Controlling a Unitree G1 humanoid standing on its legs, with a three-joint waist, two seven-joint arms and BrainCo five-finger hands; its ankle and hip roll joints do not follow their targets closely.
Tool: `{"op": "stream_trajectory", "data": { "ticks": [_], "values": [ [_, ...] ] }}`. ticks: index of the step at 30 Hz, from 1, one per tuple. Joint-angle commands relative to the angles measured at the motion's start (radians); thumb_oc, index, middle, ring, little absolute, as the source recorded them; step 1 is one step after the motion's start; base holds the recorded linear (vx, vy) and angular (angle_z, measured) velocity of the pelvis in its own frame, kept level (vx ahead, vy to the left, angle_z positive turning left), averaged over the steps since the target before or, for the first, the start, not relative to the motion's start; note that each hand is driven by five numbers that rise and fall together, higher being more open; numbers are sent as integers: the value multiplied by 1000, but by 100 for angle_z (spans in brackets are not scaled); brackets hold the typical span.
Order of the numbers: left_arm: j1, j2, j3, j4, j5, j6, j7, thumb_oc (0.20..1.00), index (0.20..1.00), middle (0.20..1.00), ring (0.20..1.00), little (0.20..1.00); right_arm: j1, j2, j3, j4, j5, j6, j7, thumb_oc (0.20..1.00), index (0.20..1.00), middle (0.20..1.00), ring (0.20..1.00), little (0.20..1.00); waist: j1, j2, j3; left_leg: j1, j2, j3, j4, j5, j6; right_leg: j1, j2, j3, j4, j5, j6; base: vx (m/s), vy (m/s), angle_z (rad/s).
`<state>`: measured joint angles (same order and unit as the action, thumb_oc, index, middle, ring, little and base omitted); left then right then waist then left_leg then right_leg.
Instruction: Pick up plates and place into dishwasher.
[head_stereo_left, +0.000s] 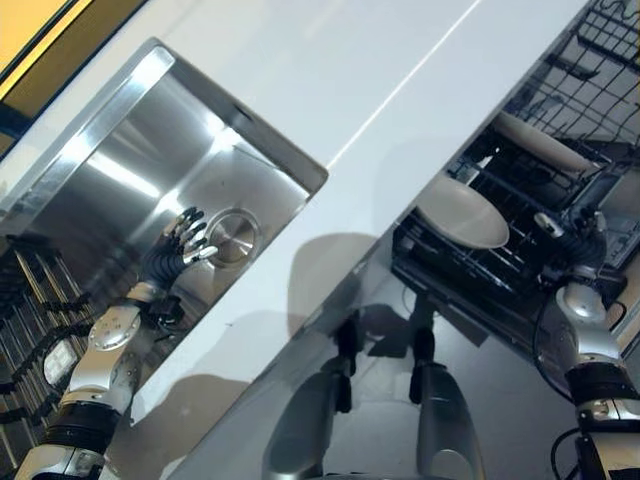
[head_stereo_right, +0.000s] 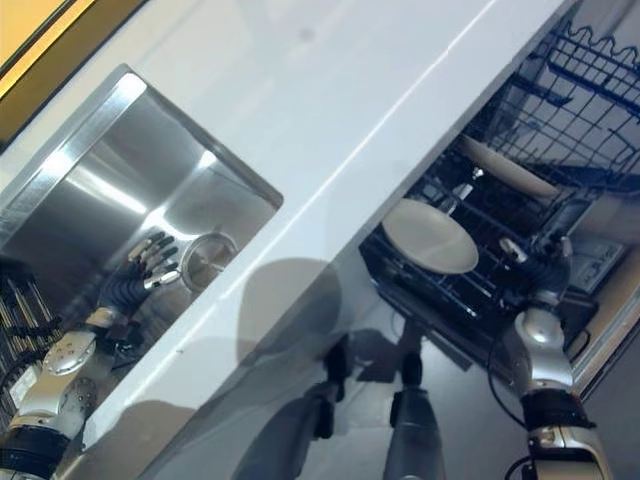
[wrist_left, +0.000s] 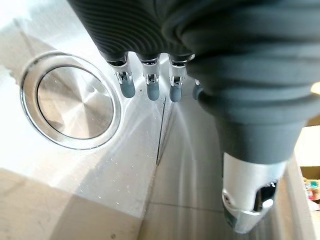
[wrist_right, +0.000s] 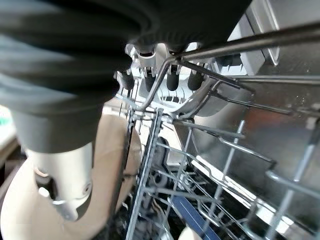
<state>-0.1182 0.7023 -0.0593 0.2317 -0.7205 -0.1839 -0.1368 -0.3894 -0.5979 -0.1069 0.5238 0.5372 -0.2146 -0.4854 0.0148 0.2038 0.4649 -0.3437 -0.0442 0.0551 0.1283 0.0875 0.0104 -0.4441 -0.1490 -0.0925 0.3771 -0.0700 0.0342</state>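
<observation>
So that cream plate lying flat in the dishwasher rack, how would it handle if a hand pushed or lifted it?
The cream plate looks rigid and glazed, so probably slippery against fingertips. It rests across the rack wires, so a push might slide or rock it. Likely breakable if dropped.

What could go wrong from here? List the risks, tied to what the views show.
1. The right hand sits among the wires of the dishwasher rack; pulling back carelessly might snag a finger on a wire.
2. The cream plate lies tilted on the rack near that hand; a bump could shift it against the second plate.
3. The left hand hovers in the steel sink beside the drain, holding nothing; closing here might only scrape metal.
</observation>
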Motion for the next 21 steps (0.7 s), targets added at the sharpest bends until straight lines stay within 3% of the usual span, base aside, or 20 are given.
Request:
{"op": "stream_trajectory", "data": {
  "ticks": [1, 5, 13, 18, 21],
  "values": [
    [54, -170, -82, -93, -28, -68, 20, 1000, 1000, 1000, 1000, 1000, -29, -7, -21, 4, 31, -66, -198, 1000, 1000, 1000, 1000, 1000, -22, 17, 36, -70, 39, -36, 178, -132, -22, 47, -21, 18, -182, 82, 27, 8, 43, -2],
    [76, -179, -114, -106, -38, -96, 34, 1000, 1000, 1000, 1000, 1000, -26, 10, -75, -8, -37, -120, -415, 1000, 1000, 1000, 1000, 1000, -32, 40, 40, -64, 40, -28, 178, -136, -20, 47, -17, 34, -182, 80, 22, 20, 49, -2],
    [117, -196, -134, -117, -61, -114, 25, 1000, 1000, 1000, 1000, 1000, -1, -19, -148, -82, -179, -90, -631, 1000, 1000, 1000, 1000, 1000, -53, 68, 21, -50, 36, -10, 186, -149, -22, 49, -15, 70, -183, 78, 21, 41, 59, -10],
    [129, -199, -143, -124, -68, -112, 26, 1000, 1000, 1000, 1000, 1000, 22, -41, -177, -70, -130, -59, -582, 1000, 1000, 1000, 1000, 1000, -62, 82, 17, -58, 34, -4, 192, -150, -20, 36, -10, 93, -177, 77, 19, 32, 32, -11],
    [123, -194, -147, -129, -74, -109, 33, 1000, 1000, 1000, 1000, 1000, 13, -50, -159, -44, -78, -20, -450, 1000, 1000, 1000, 1000, 1000, -62, 86, 26, -67, 31, -5, 193, -145, -20, 25, -10, 97, -174, 79, 18, -8, -1, -8]
  ]
}}
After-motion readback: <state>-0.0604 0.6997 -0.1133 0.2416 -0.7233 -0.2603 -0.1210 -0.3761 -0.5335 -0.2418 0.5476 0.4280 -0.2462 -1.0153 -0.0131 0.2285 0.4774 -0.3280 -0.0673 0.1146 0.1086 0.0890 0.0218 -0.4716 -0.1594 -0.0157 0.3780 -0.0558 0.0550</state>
